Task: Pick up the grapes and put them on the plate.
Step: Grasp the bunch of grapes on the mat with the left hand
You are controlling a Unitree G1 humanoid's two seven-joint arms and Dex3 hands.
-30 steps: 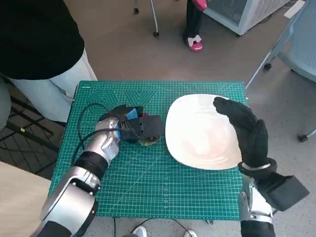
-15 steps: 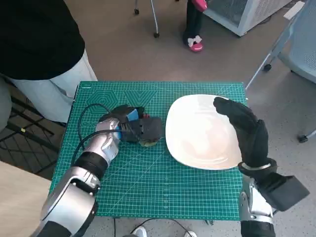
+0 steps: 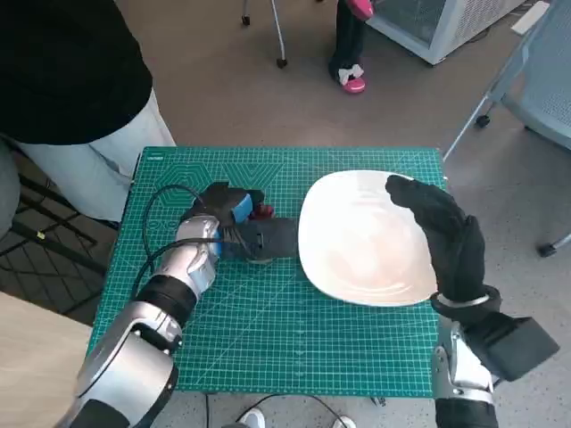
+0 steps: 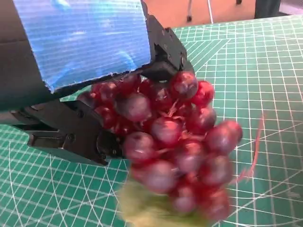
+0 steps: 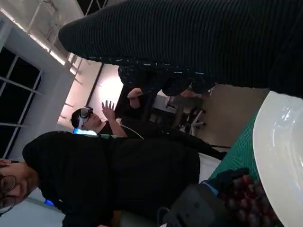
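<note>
We see a green cutting mat point(image 3: 294, 348) printed with a white grid covering the small table. Around it lies a brownish-grey floor point(image 3: 214, 80), speckled toward the right. At the top right stands a white wire-mesh cabinet point(image 3: 437, 22), and beside it a pale grey chair point(image 3: 544, 80) on castors with a slanting metal leg. Another thin metal leg point(image 3: 278, 36) ends in a castor near the top middle. At the lower left corner a pale wooden surface point(image 3: 36, 357) shows, with a black wire frame point(image 3: 45, 241) above it. In the right wrist view we see dark windows point(image 5: 12, 99) in white frames and bright ceiling lights point(image 5: 42, 33).
</note>
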